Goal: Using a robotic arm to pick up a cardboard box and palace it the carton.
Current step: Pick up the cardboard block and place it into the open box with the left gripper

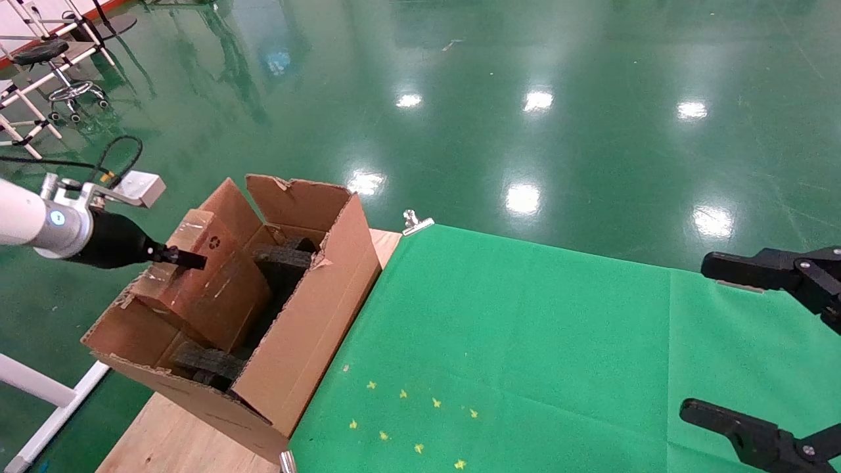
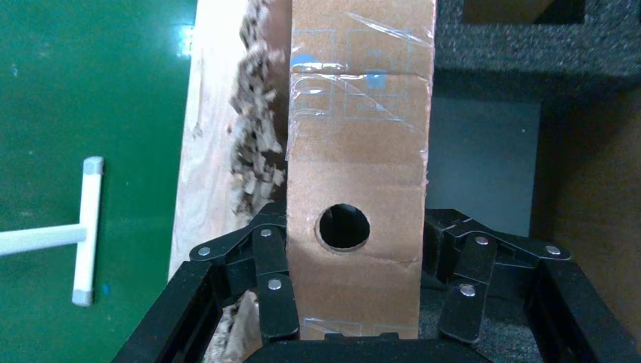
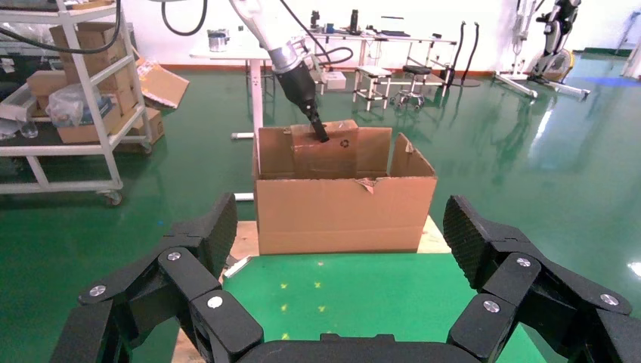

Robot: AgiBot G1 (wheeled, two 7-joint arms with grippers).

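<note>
- Nearest my head camera is the right gripper [image 1: 755, 341], parked over the green cloth [image 1: 525, 341] at the right edge of the tabletop [image 1: 171, 433]; its two black fingers stand wide apart, holding nothing.
- The right wrist view confirms this: both fingers [image 3: 204, 234] splay either side of an open gap, and the carton [image 3: 344, 204] sits well beyond them.
- I count one carton [image 1: 309, 328], standing on the bare wooden end of the tabletop just beside the cloth, with its flaps up and their edges ragged.
- Inside it I see black foam blocks [image 1: 282, 259], one near the far end and one [image 1: 207, 364] near the close end, and one cardboard box [image 1: 210, 282] leaning tilted between them, partly above the rim.
- The robotic arm [image 1: 39, 220] on my left reaches in from the side, and the left gripper [image 1: 187, 259] is clamped on the cardboard box at its upper end.
- The left wrist view gives what the head view cannot: the cardboard box [image 2: 355, 151] runs straight out between the fingers [image 2: 272, 283], pinched on both long sides, with a round hole in the face nearest the camera and clear tape across the top.
- That view also shows foam [image 2: 529, 38] beyond the box and torn carton edge [image 2: 253, 128] beside it.
- The right wrist view shows the recycling mark on the box [image 3: 325, 151].
- A silver clip [image 1: 415, 222] holds the cloth's far corner.
</note>
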